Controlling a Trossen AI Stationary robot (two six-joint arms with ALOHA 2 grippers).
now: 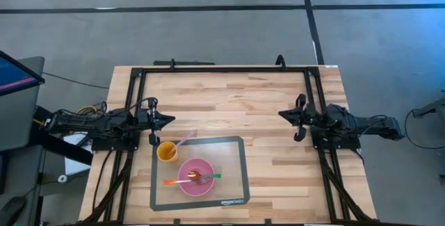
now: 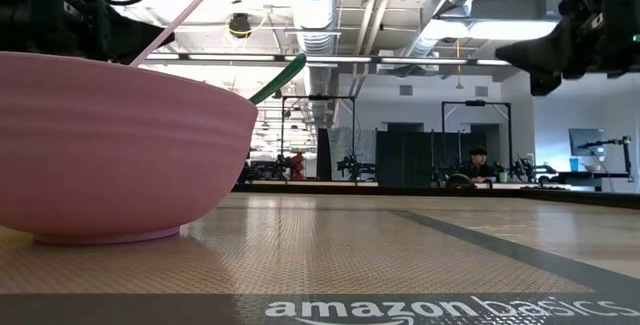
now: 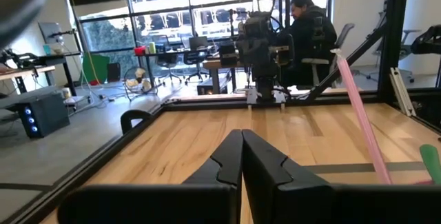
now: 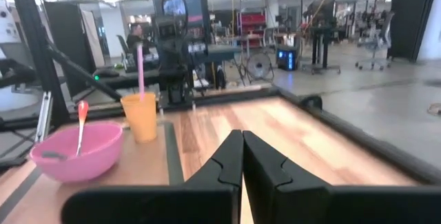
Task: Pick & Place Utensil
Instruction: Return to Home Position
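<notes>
A pink bowl sits on the mat and fills the left of the low view; it also shows in the right wrist view. An orange utensil and a green one lie across the bowl. A pink utensil leans in the orange cup, seen too as a pink stick in the cup. My left gripper is shut near the table's left edge, just beyond the cup. My right gripper is shut near the right edge.
A black frame runs along the table's far, left and right sides. Bare wood lies between the two grippers and right of the mat. A person sits in the room beyond the table.
</notes>
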